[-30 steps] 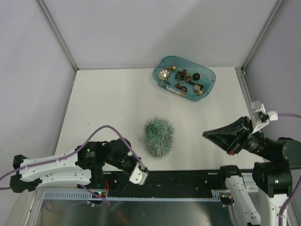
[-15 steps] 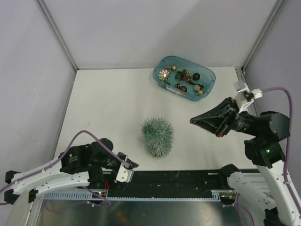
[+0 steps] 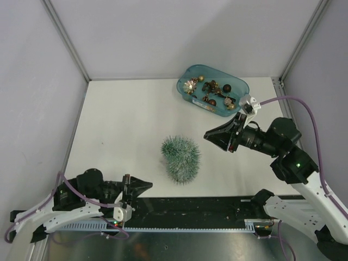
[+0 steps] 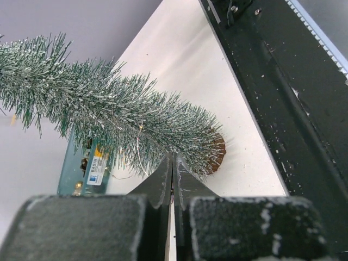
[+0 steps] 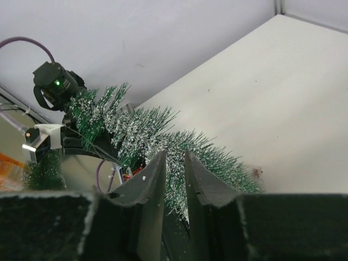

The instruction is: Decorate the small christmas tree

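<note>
near edge: black rail [image 3: 217,206] runs along the front of the table [image 3: 125,119]
left gripper [image 3: 145,185]: raised, at near left, tips aimed right toward the tree; fingers pressed together, nothing between them
small christmas tree [image 3: 181,159]: mid-table, a bit right of centre, standing on its wood base [image 4: 217,155]; frosted green bristles
tree vs left gripper: tree is just ahead and right of the tips, near, not touching
right gripper [image 3: 208,135]: right of the tree, slightly farther back, tips aimed left at it; jaws a narrow gap apart, holding nothing
tree vs right gripper: bristles show through the gap in the right wrist view; tips close to the tree's far-right side, contact can't be told
teal tray [image 3: 244,87]: far right, well behind the tree, apart from both grippers
ornaments [image 3: 212,91]: dark and gold balls inside the tray
</note>
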Robot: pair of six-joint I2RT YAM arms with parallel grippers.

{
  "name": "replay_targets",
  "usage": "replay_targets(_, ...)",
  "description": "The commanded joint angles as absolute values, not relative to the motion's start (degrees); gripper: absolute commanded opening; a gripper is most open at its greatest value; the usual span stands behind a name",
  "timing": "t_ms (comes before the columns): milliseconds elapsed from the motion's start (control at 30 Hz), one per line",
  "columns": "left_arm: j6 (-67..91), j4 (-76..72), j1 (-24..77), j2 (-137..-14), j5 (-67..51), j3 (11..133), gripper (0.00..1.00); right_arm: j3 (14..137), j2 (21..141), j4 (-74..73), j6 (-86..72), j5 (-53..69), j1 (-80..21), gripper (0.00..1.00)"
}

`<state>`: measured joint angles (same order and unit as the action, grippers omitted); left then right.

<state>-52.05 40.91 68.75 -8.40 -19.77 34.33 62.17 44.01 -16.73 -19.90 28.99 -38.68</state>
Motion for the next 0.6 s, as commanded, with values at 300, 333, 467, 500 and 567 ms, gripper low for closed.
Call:
replay_targets(300, -53.3, 35.7, 68.4, -10.4, -18.6, 32.7, 0.00, 60.9, 34.0, -24.9, -20.5, 21.0, -43.5, 0.42)
replay_targets(333, -52.2, 34.5, 68.4, -10.3, -17.3, 32.6, 0.00, 60.8, 33.8, -25.0, -20.2, 20.1, -43.8, 0.42)
replay_targets(467, -44.8, 27.2, 67.7, -9.7, -10.4, 31.9, 0.00, 61.6, 36.0, -23.2, -18.3, 18.7, -44.2, 0.44)
replay_targets(500, -42.7, 24.9, 67.2, -9.6, -8.8, 31.8, 0.00, 62.2, 37.0, -22.3, -17.8, 18.6, -44.2, 0.44)
replay_targets(567, -39.2, 21.5, 65.8, -9.5, -5.7, 31.8, 0.00, 63.5, 39.4, -20.8, -16.5, 18.4, -44.2, 0.44)
